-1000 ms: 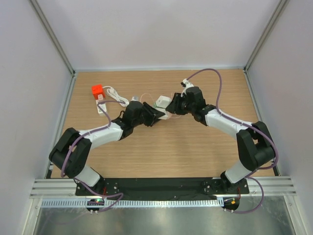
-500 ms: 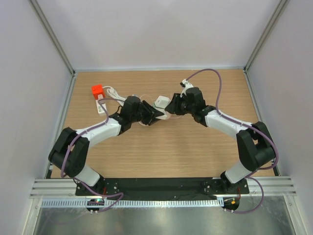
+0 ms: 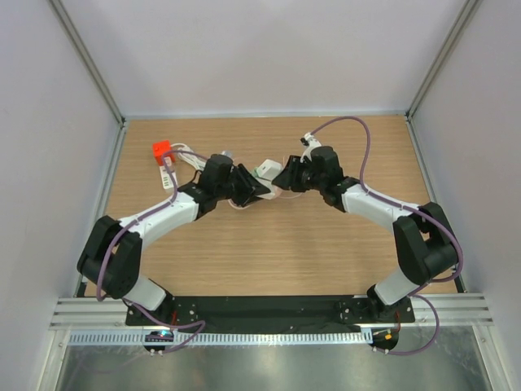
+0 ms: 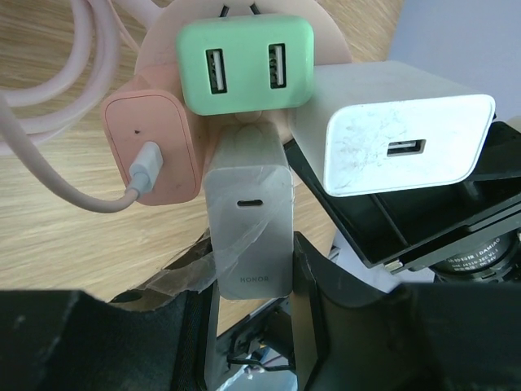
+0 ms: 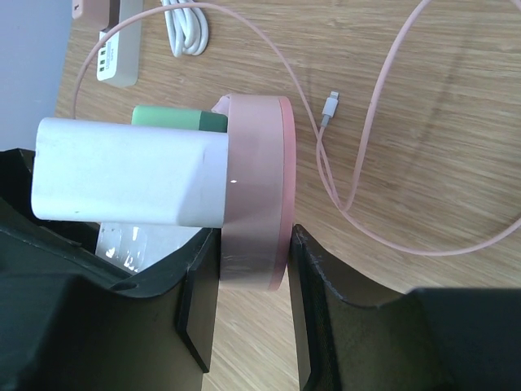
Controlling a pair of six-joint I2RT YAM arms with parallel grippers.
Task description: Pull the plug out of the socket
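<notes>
A round pink socket (image 5: 256,187) carries several chargers: a white one (image 5: 122,171), a green one (image 4: 244,63), a pink one (image 4: 153,147) with a pink cable, and a grey HONOR plug (image 4: 248,228). My left gripper (image 4: 252,285) is shut on the grey plug, one finger on each side. The plug's far end still meets the socket with no gap showing. My right gripper (image 5: 254,277) is shut on the socket's rim. In the top view both grippers meet at the socket (image 3: 269,173) at mid table, the left (image 3: 252,187) and the right (image 3: 282,177).
A pink cable (image 5: 383,106) with a loose connector (image 5: 328,119) loops on the wood beside the socket. A white power strip (image 3: 169,175), an orange block (image 3: 161,149) and a coiled white cable (image 3: 191,155) lie at the far left.
My left arm has shifted a little toward the far side and the left, still gripping the grey plug. The socket cluster has moved slightly with it. The right arm has hardly moved.
</notes>
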